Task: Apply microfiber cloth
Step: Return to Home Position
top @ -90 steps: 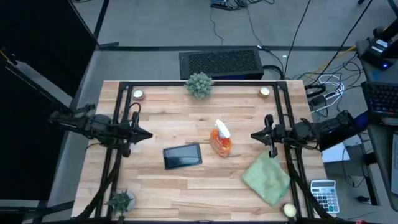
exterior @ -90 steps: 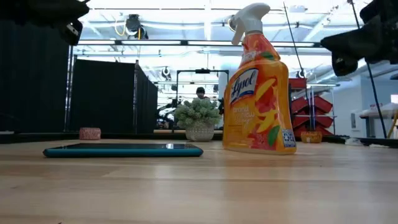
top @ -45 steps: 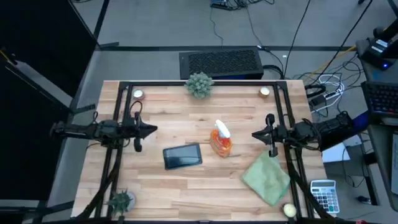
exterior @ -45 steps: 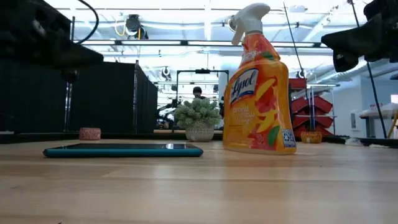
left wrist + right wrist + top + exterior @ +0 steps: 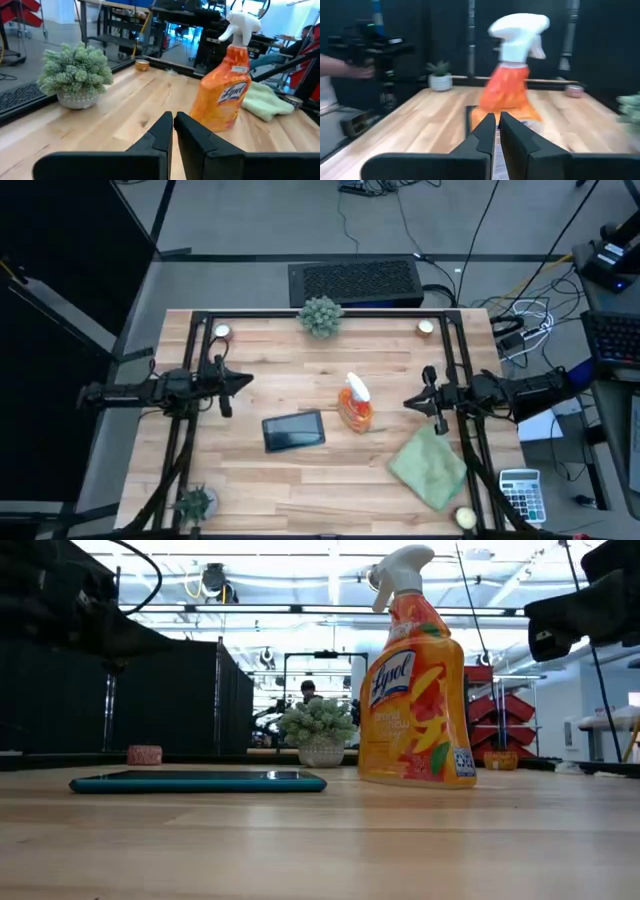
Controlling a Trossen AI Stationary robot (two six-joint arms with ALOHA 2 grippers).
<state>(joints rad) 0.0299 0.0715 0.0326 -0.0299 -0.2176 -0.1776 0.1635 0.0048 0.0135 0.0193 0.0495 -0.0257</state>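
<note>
My right gripper (image 5: 410,402) hangs above the pale wooden table (image 5: 270,360), to the right of the orange plastic spray bottle with the white trigger (image 5: 355,405). Its tips point at the bottle and are clear of it. My two dark fingers there are drawn together with only a thin slit between them, and they hold nothing. My left gripper (image 5: 243,381) hangs well off on the bottle's other side and also points toward it. Its fingers are closed to the same narrow slit and are just as empty.

The soft sage-green microfiber cloth (image 5: 428,470) lies rumpled on the table to the right of the bottle, nearer the front edge than the bottle is. From above, its nearest corner sits under my right wrist, but that arm rides high over the wood and neither gripper touches the cloth.

A flat dark rectangular tablet (image 5: 294,431) lies just left of the bottle and slightly forward of it, between the bottle and my left gripper. A small bushy green plant in a pale pot (image 5: 320,315) stands behind the bottle at the table's back edge. Far behind the bottle, out in the room, a person (image 5: 309,691) shows above the plant.
</note>
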